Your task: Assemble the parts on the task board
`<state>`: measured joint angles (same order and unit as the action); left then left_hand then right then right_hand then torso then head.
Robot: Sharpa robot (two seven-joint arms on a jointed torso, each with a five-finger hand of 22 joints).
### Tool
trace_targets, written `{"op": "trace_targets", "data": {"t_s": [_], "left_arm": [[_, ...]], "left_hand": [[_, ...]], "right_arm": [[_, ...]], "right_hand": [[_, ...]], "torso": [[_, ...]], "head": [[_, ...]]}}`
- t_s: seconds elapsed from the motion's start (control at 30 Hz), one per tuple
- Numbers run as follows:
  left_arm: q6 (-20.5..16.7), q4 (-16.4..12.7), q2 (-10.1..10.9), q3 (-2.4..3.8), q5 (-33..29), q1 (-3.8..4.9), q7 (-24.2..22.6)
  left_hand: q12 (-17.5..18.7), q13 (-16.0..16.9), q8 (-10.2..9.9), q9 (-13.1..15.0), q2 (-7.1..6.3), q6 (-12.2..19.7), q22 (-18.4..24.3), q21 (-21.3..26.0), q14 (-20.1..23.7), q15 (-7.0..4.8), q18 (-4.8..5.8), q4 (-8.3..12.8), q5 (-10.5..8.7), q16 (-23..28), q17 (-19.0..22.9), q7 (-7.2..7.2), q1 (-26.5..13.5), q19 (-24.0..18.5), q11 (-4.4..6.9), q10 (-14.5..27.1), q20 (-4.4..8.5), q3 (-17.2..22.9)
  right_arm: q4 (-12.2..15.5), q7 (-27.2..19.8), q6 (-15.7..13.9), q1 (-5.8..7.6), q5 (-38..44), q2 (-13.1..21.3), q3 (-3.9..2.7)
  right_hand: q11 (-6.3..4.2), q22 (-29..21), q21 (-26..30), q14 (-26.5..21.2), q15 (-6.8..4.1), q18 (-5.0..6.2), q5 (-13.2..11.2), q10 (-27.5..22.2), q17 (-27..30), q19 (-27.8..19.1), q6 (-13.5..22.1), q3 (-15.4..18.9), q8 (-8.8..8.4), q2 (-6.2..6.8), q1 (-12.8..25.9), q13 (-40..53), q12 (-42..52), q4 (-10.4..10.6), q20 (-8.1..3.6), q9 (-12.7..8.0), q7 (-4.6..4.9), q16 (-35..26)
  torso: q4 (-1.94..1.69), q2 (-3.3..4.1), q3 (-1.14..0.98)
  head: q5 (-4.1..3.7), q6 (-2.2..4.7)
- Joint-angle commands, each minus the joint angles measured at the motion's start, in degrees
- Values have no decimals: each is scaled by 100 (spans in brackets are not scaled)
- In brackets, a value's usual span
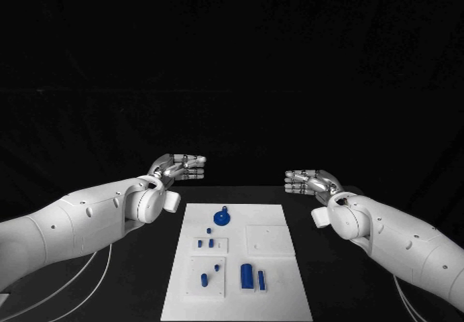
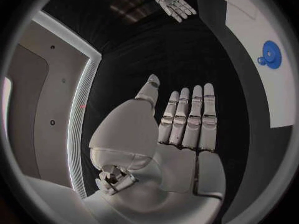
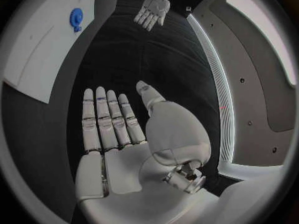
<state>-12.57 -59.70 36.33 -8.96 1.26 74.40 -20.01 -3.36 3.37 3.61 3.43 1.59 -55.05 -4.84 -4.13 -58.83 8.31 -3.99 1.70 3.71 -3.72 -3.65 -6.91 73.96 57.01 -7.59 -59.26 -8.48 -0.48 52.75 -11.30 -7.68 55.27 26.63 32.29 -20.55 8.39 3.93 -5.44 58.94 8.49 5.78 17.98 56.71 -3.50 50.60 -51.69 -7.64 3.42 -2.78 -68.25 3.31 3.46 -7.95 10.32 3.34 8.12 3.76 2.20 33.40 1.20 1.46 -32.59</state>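
Board: the white board [image 1: 280, 268] lies flat in the middle of the black worktop [image 1: 348, 282], between the two arms, so both can get to it.
Round part: a blue round part [image 1: 222, 217] sits near the far end of the board. It is the biggest blue piece and easy to spot [image 2: 270, 54].
Small parts: two little blue pegs [image 1: 206, 243] sit on a raised square left of the middle. Two more [image 1: 210, 275] sit on the square nearer the robot.
Long parts: a blue tube [image 1: 247, 276] and a thin blue bar [image 1: 261, 280] lie side by side near the close end, flat so they cannot roll away.
Bare square: a raised white square [image 1: 268, 240] on the right side has nothing blue on it.
Left robot hand: the left robot hand [image 1: 180, 167] is past the far left corner of the board, off the board. Its fingers [image 2: 190, 117] are straight and flat, and it holds nothing.
Right robot hand: the right robot hand [image 1: 310, 181] is past the far right corner, also holding nothing, fingers [image 3: 109, 117] straight out.
Stage: I cannot tell if the parts are waiting to be put in or are already in place. Both would look like this.
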Motion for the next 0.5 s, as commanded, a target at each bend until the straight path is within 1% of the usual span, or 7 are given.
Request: {"op": "trace_targets", "data": {"t_s": [0.03, 0.07, 0.13, 0.23, 0.27, 0.33, 0.5], "left_arm": [[2, 16, -25, 3, -216, -12, -93], [0, 12, -7, -1, -28, -4, -1], [-37, -24, 3, 10, -29, -20, -13], [-174, -155, 40, 49, -33, -82, -55], [-240, -220, 57, 67, -35, -112, -76], [-410, -383, 103, 116, -41, -188, -128], [-1106, -1053, 289, 314, -62, -502, -344]], "left_hand": [[2, -7, -17, 0, -11, -57, 10, -32, 0, -23, -90, -1, 5, 28, 5, -14, -27, -29, 23, 6, -19, 25], [336, -337, -361, -343, -159, 5505, 484, 413, 1765, -831, 399, -170, -371, 372, 365, 691, -2219, -5701, 759, 1777, 848, 48], [336, -337, -361, -343, -159, 5505, 484, 413, 5883, -831, 399, -170, -371, 372, 365, 691, -2464, -5701, 759, 5926, 848, 48], [336, -337, -361, -343, -159, 5505, 484, 413, 5883, -831, 399, -170, -371, 372, 365, 691, -2992, -5701, 759, 5926, 848, 48], [336, -337, -361, -343, -159, 5505, 484, 413, 5883, -831, 399, -170, -371, 372, 365, 691, -3155, -5701, 759, 5926, 848, 48], [336, -337, -361, -343, -159, 5505, 484, 413, 5883, -831, 399, -170, -371, 372, 365, 691, -7396, -5701, 759, 5926, 848, 48], [336, -337, -361, -343, -159, 5505, 484, 413, 5883, -831, 399, -170, -371, 372, 365, 691, -7396, -5701, 759, 5926, 848, 48]], "right_arm": [[9, -381, 142, 0, -187, 4, -10], [-2, -54, 7, 0, -30, 2, -6], [35, -72, -29, 5, -56, 14, 15], [171, -138, -163, 23, -153, 60, 90], [238, -170, -228, 32, -200, 82, 127], [408, -252, -395, 54, -320, 139, 221], [1105, -588, -1078, 146, -813, 370, 607]], "right_hand": [[40, -6, -19, 24, 27, -31, 36, -8, 5, -1, -18, -34, -13, -2, 34, -5, -19, 5, -57, -4, -10, -23], [-839, -393, 544, -1764, -849, -578, -1798, -5671, 350, -5060, 5169, 764, -342, 278, 2047, -331, -346, 795, -1032, -334, -812, -376], [-839, -393, 544, -5894, -849, -578, -1798, -5671, 350, -5060, 5169, 764, -342, 278, 2298, -331, -346, 795, -1032, -334, -812, -376], [-839, -393, 544, -5894, -849, -578, -1798, -5671, 350, -5060, 5169, 764, -342, 278, 2783, -331, -346, 795, -1032, -334, -812, -376], [-839, -393, 544, -5894, -849, -578, -1798, -5671, 350, -5060, 5169, 764, -342, 278, 6825, -331, -346, 795, -1032, -334, -812, -376], [-839, -393, 544, -5894, -849, -578, -1798, -5671, 350, -5060, 5169, 764, -342, 278, 6825, -331, -346, 795, -1032, -334, -812, -376], [-839, -393, 544, -5894, -849, -578, -1798, -5671, 350, -5060, 5169, 764, -342, 278, 6825, -331, -346, 795, -1032, -334, -812, -376]], "torso": [[-25, 27, -30], [-3, 4, -7], [-21, -15, -16], [-87, -83, -51], [-119, -116, -67], [-174, -174, -96], [-220, -222, -120]], "head": [[32, 91], [12, 37], [-1, 19], [-49, -46], [-72, -78], [-112, -133], [-146, -179]]}}
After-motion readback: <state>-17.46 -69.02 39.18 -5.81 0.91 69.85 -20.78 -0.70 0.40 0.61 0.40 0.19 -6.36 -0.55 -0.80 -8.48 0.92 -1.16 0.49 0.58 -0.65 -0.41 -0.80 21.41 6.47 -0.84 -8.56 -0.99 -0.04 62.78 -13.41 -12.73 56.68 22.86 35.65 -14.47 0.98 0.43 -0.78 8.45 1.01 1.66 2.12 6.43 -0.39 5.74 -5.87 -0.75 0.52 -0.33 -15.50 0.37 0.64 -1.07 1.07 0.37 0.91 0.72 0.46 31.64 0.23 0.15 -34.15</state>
